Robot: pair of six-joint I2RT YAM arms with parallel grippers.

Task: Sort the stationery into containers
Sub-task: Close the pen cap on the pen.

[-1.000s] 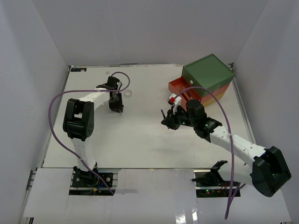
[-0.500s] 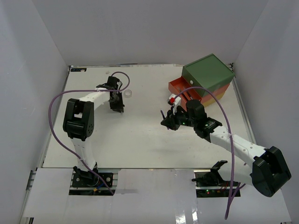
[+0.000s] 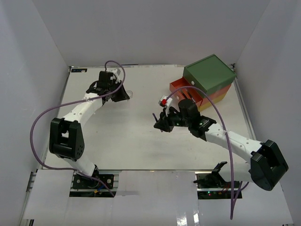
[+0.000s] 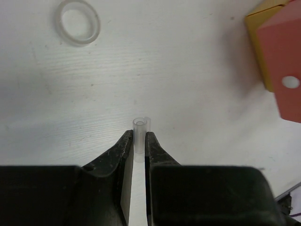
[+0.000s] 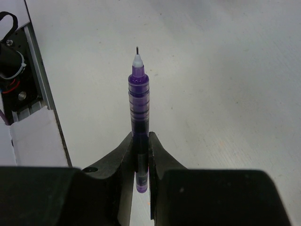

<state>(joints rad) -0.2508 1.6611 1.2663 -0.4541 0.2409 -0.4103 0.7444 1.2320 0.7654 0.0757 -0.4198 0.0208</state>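
Note:
In the left wrist view my left gripper (image 4: 139, 139) is shut on a small clear tube (image 4: 140, 128), which sticks out past the fingertips. A clear tape roll (image 4: 77, 22) lies flat on the table beyond it. From above, the left gripper (image 3: 122, 94) is at the back left of the table. My right gripper (image 5: 140, 141) is shut on a purple pen (image 5: 138, 94) whose bare tip points away from me. In the top view the right gripper (image 3: 161, 123) hangs mid-table, left of the containers (image 3: 209, 75), a chest with a green top and its orange-red drawer (image 3: 181, 87) pulled out.
The left wrist view shows the orange-red drawer front (image 4: 287, 70) with a white knob, and a yellow edge (image 4: 263, 28) behind it at the right. White walls enclose the table on three sides. A purple cable loops over each arm.
The left arm has stretched toward the back and its jaws have closed on the clear tube. The right arm has carried the purple pen leftward, away from the chest.

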